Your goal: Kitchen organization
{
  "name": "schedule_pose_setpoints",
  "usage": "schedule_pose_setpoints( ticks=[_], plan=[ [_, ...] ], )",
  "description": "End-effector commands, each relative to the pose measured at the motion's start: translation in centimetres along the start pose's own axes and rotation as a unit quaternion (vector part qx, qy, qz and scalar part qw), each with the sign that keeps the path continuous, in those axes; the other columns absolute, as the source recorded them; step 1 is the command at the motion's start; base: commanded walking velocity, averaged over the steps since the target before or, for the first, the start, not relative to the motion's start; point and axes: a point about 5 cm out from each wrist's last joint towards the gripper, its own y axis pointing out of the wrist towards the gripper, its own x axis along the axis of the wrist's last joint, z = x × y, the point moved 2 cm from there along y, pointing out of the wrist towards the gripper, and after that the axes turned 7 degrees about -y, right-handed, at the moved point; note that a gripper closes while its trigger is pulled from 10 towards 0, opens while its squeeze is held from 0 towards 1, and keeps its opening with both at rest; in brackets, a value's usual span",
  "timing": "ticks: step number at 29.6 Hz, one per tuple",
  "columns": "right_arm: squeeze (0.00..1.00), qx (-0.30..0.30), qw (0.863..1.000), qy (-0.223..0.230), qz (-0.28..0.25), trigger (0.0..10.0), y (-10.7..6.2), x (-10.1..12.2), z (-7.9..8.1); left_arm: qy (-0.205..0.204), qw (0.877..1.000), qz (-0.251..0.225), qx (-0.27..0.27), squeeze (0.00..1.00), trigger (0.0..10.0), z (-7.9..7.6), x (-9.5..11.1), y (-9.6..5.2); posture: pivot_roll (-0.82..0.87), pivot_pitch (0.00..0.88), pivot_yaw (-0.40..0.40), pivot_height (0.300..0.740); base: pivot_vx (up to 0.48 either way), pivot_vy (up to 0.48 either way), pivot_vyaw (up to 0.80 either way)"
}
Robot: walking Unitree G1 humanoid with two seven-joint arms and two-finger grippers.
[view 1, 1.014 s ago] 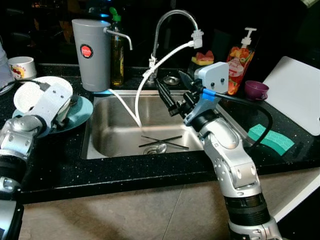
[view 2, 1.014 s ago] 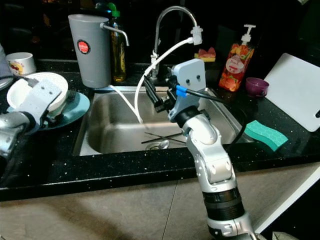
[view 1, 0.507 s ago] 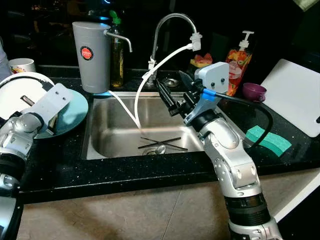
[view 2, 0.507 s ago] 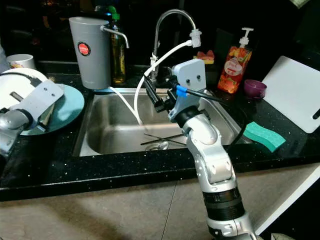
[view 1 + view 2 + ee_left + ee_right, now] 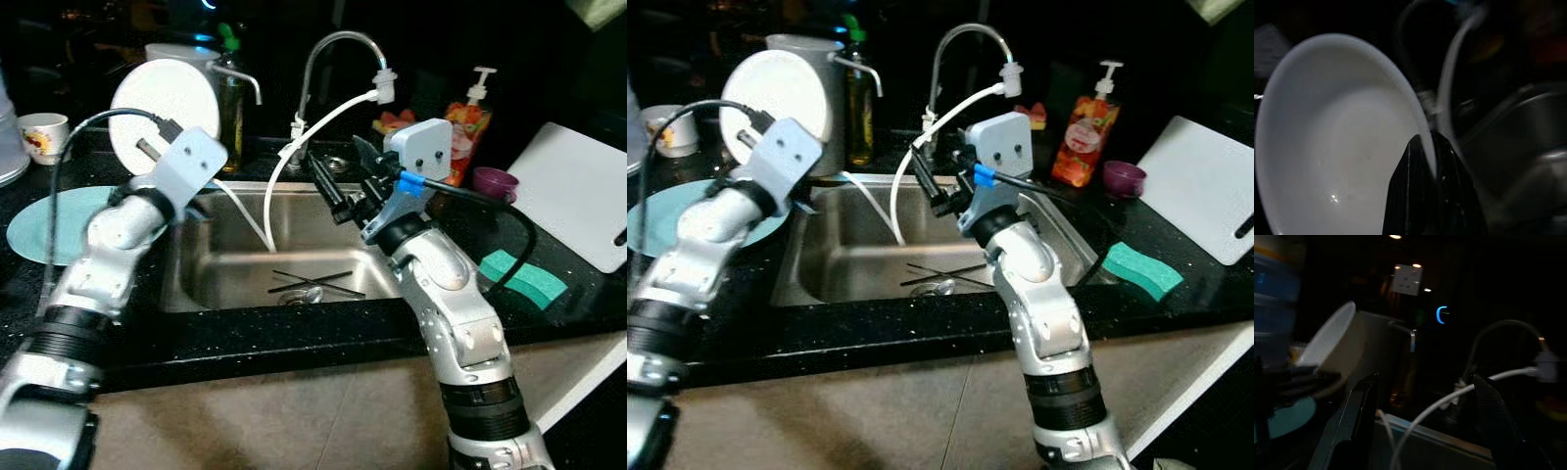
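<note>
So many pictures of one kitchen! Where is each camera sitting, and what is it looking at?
Left eye and right eye views: on the head, looking down at the steel sink; both silver arms show.
Left wrist view: on the left arm, looking along the left pincer clamped on the round white bowl.
Right wrist view: on the right arm, between the open right pincer fingers.
Shared: the bowl, and the white hose from the curved tap.

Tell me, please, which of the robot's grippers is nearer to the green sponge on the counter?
Right. The right gripper hovers over the sink's right side, with the green sponge further right. The left gripper, holding a white bowl, is beyond the sink's left edge.
</note>
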Motion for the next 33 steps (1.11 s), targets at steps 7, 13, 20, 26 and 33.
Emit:
schedule_pose_setpoints(
  ticks=[7, 13, 20, 26, 33],
  plan=[
    [0.00, -0.032, 0.998, -0.042, 0.017, 10.0, -0.7, -0.7, -1.7, -0.164, 0.974, 0.142, -0.065, 0.00, 10.0, -5.3, -5.5, -1.4, 0.02, 0.049, -0.108, 0.740, 0.000, 0.000, 0.00],
    [0.00, -0.034, 0.997, -0.060, 0.034, 10.0, -1.0, -1.3, -1.8, -0.189, 0.962, 0.178, -0.079, 0.64, 10.0, -6.8, -7.1, -2.4, 0.02, 0.051, -0.106, 0.740, 0.000, 0.000, 0.00],
    [0.00, -0.031, 0.997, -0.060, 0.043, 10.0, -1.2, -1.7, -1.5, -0.204, 0.967, 0.148, -0.047, 1.00, 10.0, -6.3, -6.0, -2.7, 0.02, 0.056, -0.102, 0.740, 0.000, 0.000, 0.00],
    [0.00, -0.028, 0.998, -0.052, 0.038, 10.0, -1.1, -1.6, -1.0, -0.191, 0.967, 0.167, 0.020, 0.00, 10.0, -4.3, -6.1, -3.1, 0.03, 0.058, -0.102, 0.740, 0.000, 0.000, 0.00],
    [0.00, -0.026, 0.998, -0.037, 0.034, 10.0, -1.0, -1.5, -0.7, -0.188, 0.944, 0.243, 0.120, 0.00, 10.0, -1.0, -7.3, -4.3, 0.04, 0.063, -0.100, 0.740, 0.000, 0.000, 0.00]
  ],
)
